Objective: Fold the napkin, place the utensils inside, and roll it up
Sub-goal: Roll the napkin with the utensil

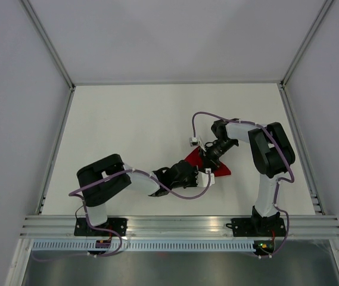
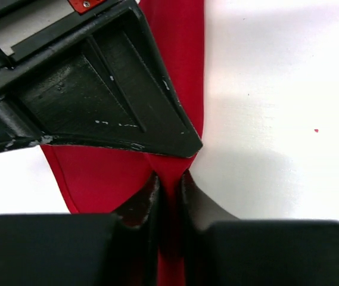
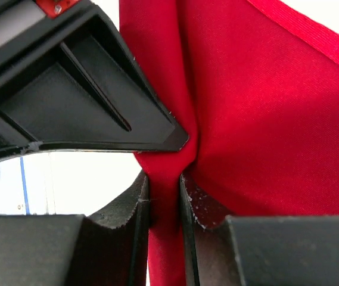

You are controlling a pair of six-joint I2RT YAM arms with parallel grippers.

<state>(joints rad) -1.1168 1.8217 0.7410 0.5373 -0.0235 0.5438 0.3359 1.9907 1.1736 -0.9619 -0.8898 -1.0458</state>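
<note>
Napkin [image 1: 220, 169] is gripped in nearly closed left fingers [image 2: 138, 205] and right fingers [image 3: 134, 208] alike.

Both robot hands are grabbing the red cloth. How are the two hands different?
The left gripper pinches a narrow strip of the napkin, with white table either side; the right gripper pinches next to a wide spread of it. Seen from above, the left gripper comes from the near left, the right gripper from the far right. Both are shut on the napkin.
</note>
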